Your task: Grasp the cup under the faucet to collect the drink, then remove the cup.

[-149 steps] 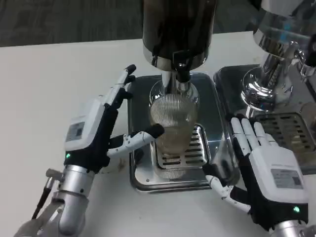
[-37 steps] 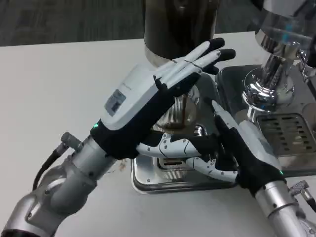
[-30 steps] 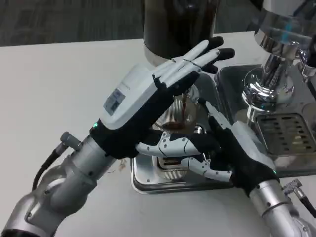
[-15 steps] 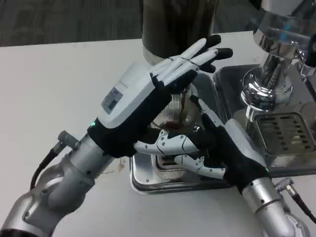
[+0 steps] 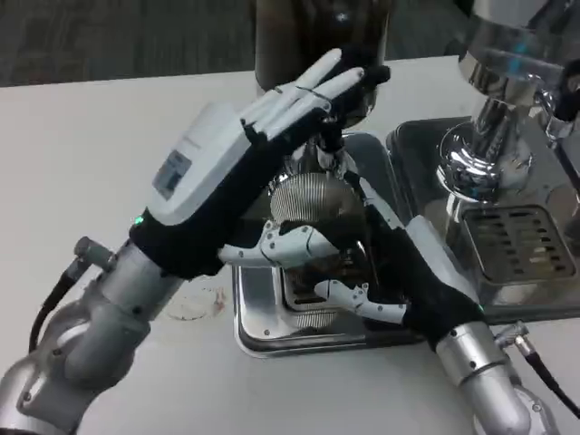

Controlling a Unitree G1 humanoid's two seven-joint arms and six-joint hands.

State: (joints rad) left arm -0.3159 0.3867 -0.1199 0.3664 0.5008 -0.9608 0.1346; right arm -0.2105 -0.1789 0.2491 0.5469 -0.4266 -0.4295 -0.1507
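Head view: right robot hand (image 5: 408,272) open around ribbed clear glass cup (image 5: 313,213) (on steel drip tray (image 5: 263,317)); left robot hand (image 5: 245,172) open, fingers extended toward faucet (image 5: 331,136).

Left hand (image 5: 213,195) raised, fingers extended, right hand (image 5: 412,272) open

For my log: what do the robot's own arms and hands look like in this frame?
Both forearms are silver metal cylinders ending in black wrists. The left hand has a white back carrying a small grey label and a green light near the wrist; its fingers are white with black tips. The right hand is white and black. Black cables trail from each forearm.
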